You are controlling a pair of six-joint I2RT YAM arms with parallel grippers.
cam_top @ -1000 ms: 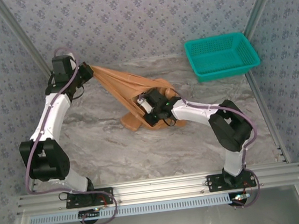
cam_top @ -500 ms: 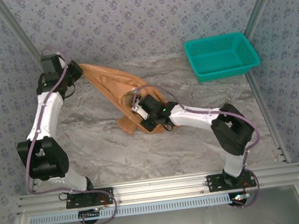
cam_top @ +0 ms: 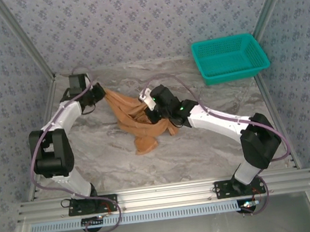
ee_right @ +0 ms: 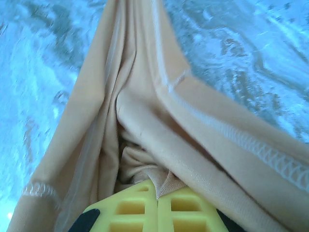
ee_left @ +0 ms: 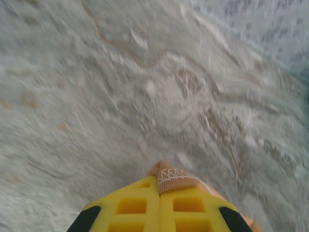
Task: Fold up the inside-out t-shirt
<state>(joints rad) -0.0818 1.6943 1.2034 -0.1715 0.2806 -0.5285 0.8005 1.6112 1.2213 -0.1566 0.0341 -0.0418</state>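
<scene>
Desk: Shirt (cam_top: 142, 123) first. Where is it, and who has it?

Field: It is slung in a bunch between the two arms over the middle of the counter (cam_top: 203, 149), and its lower end appears to trail onto the marbled top. The left hand (cam_top: 100, 94) is clamped tight on a stitched edge. In the left wrist view, a nub of hem pokes out past the yellow fingertips. The right hand (cam_top: 148, 103) is closed on a gathered wad of cloth. In the right wrist view, seams and overlock stitching run away from it.

Desk: Any fold made yet?

Field: None that I can see. The cloth reads as a twisted rope, not a flat panel, and neither sleeves nor collar can be picked out. The raw stitching on show suggests the inner face is outward.

Desk: So how far along?

Field: Early, by my judgement. Both hands have a firm hold and the shirt is partly off the counter, but that is all that is done. It has yet to be spread flat and smoothed, and then the sleeves and body need folding.

Desk: Anything else in shot?

Field: A teal basket (cam_top: 229, 57) at the far right corner, well apart from the shirt.
</scene>
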